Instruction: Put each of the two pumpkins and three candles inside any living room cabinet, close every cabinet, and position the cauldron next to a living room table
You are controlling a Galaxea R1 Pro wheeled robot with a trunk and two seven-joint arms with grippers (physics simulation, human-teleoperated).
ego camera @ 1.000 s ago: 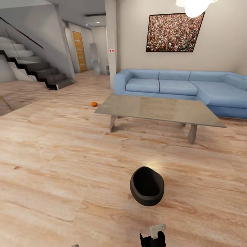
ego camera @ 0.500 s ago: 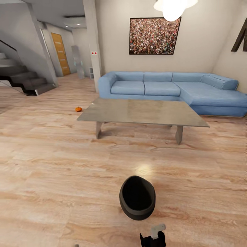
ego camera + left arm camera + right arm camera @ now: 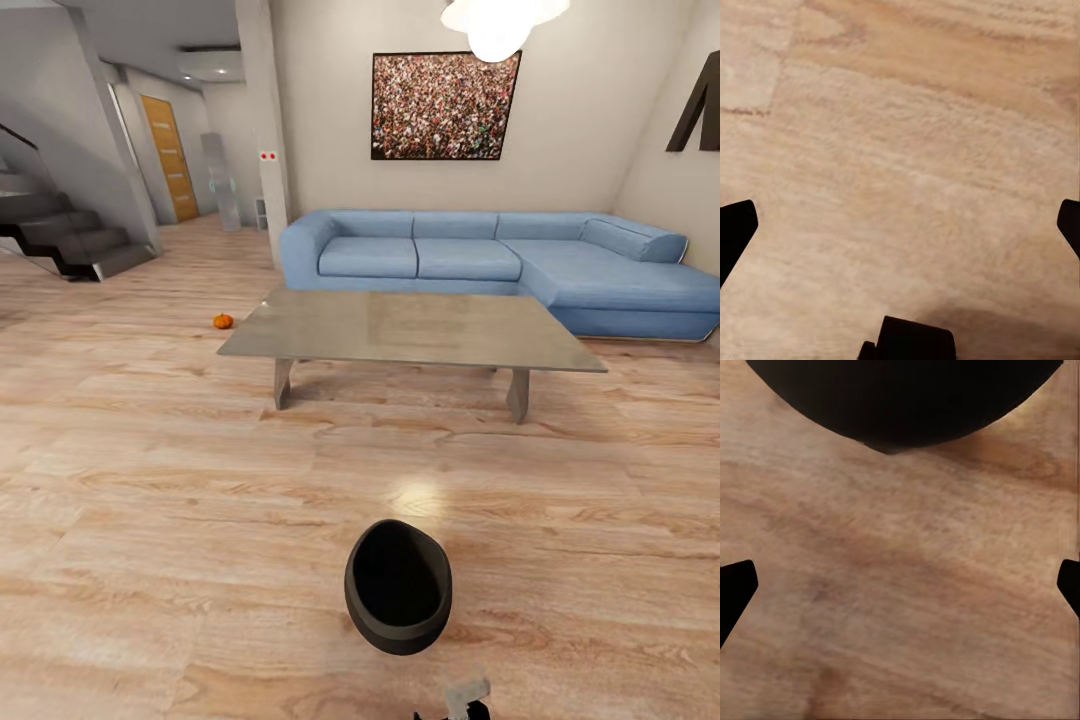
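The black cauldron (image 3: 398, 588) lies tipped on the wooden floor just ahead of me, its wide mouth facing up toward the camera. Its dark round body (image 3: 900, 397) also shows beyond my right gripper (image 3: 900, 585), which is open with its fingers spread wide and apart from the pot. My left gripper (image 3: 900, 225) is open over bare floor. The grey metal-topped table (image 3: 410, 330) stands farther ahead, well apart from the cauldron. One small orange pumpkin (image 3: 222, 321) rests on the floor beyond the table's left end. The candles and the cabinet are out of view.
A long blue corner sofa (image 3: 480, 255) runs behind the table. A pillar (image 3: 262, 130) and dark stairs (image 3: 70, 240) stand at the far left, with a hallway and an orange door (image 3: 170, 158) behind. A stretch of wood floor lies between the cauldron and the table.
The head camera has swung to the right, so the stairs slid toward the left edge and the table centred. The cauldron now shows slightly lower in the picture, and my right wrist lower too.
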